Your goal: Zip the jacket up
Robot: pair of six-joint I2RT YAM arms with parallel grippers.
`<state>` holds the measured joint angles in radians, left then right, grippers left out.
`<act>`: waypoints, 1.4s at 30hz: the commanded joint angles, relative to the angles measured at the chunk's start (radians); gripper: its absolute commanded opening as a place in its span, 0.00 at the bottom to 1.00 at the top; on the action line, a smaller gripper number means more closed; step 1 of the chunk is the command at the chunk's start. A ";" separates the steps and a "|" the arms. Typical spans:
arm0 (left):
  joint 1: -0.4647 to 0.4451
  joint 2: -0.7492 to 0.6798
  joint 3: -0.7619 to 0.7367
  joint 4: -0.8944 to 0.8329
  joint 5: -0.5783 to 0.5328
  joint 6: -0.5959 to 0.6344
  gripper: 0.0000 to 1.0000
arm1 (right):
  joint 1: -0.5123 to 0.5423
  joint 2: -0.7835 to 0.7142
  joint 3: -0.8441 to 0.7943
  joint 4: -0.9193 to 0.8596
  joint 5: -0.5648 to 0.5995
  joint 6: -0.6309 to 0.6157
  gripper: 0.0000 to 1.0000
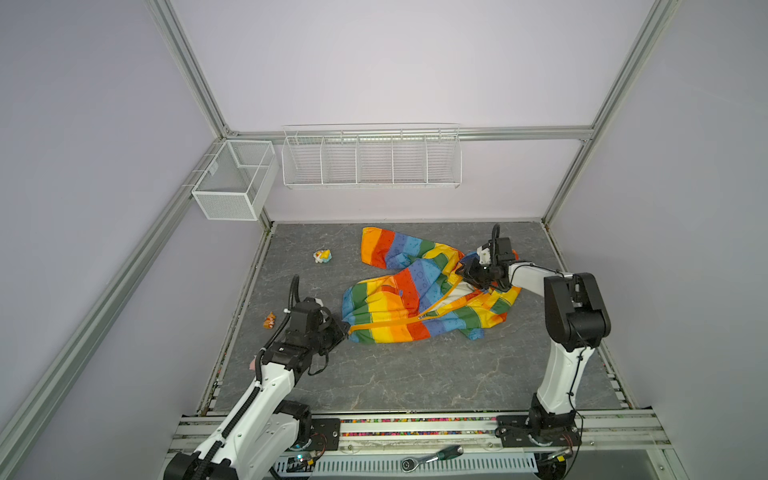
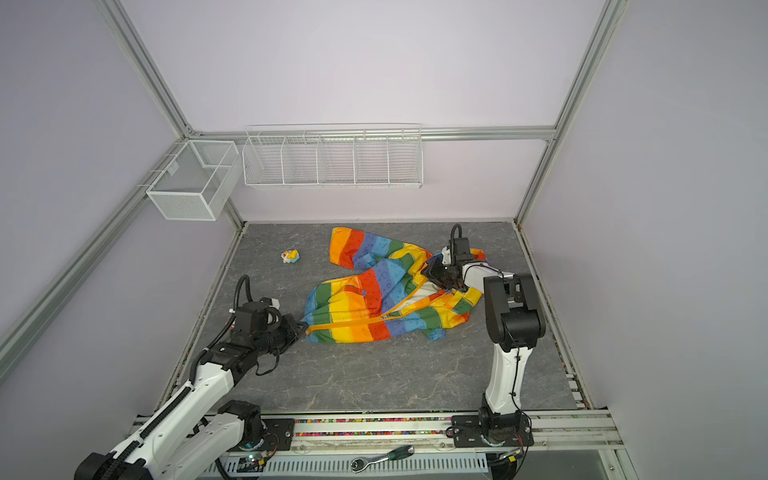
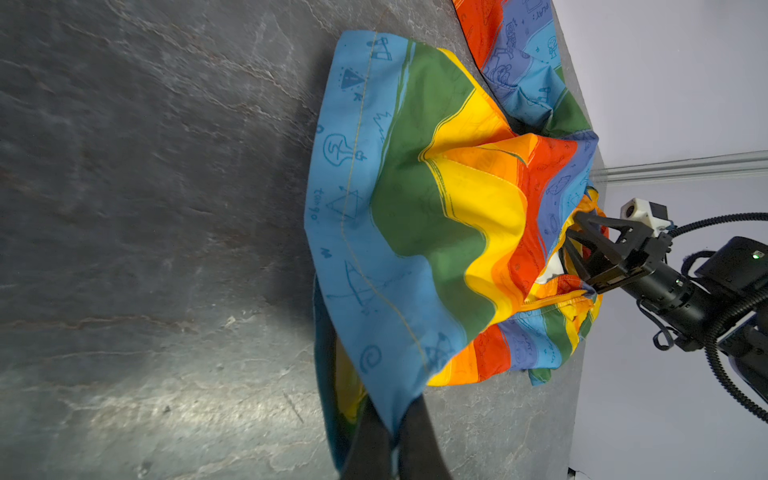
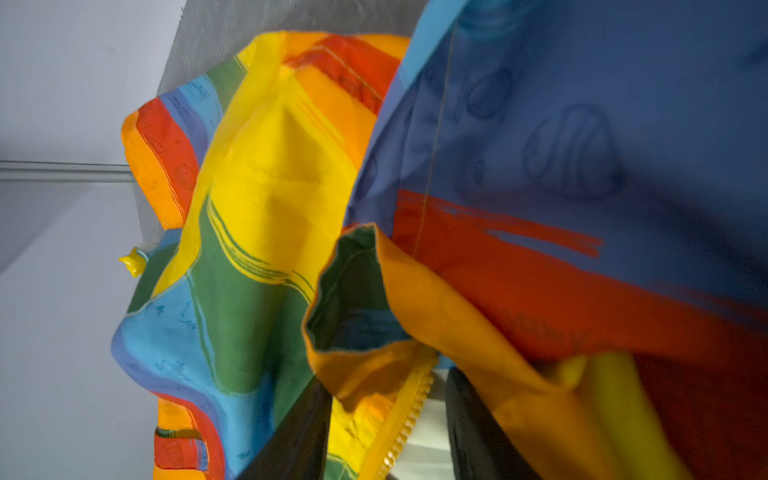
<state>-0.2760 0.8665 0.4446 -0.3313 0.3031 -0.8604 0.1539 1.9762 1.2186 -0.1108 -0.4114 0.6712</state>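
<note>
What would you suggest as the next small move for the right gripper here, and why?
Probably close the right gripper: its jaws stand open around the yellow zipper teeth of the jacket, while the left gripper is shut on the blue hem, so a pinch could pull the zipper line taut.

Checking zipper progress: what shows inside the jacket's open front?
Cream lining shows inside the jacket between the parted zipper halves; its folds and the right tool hide the rest.

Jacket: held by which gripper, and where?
Left gripper is shut on the jacket's blue bottom hem, by the zipper's lower end. Right gripper stands open astride the upper zipper edge, not clamped.
</note>
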 commanded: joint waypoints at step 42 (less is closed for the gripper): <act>0.001 -0.018 -0.003 -0.009 -0.017 0.028 0.00 | -0.033 -0.169 -0.155 -0.155 0.199 -0.135 0.07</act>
<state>-0.2760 0.8444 0.4183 -0.3378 0.2928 -0.8520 0.1371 1.7905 1.0718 -0.3141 -0.2348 0.5606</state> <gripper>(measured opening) 0.047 0.071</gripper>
